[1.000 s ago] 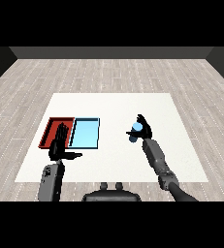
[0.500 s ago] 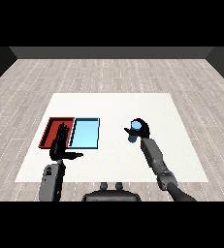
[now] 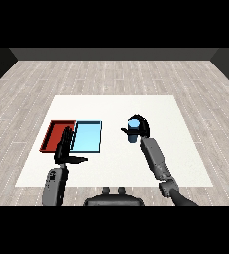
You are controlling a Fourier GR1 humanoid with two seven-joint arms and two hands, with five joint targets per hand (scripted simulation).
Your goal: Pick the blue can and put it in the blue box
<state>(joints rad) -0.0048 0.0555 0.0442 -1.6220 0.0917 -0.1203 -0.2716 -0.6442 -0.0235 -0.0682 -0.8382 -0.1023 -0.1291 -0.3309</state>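
Observation:
The blue can (image 3: 133, 131) is held upright over the white table, right of the trays, with my right hand (image 3: 141, 126) curled round it. The light blue tray (image 3: 87, 136) lies flat to the can's left, with nothing in it. My left hand (image 3: 65, 149) hovers over the front edge where the two trays meet, fingers straight and thumb out to the right, holding nothing.
A red tray (image 3: 55, 133) lies against the left side of the light blue one. The white table (image 3: 116, 109) spreads around both trays, with a wooden floor beyond it.
My right hand has carried the blue can a little to the left, toward the trays. The left hand has moved a little to the right.

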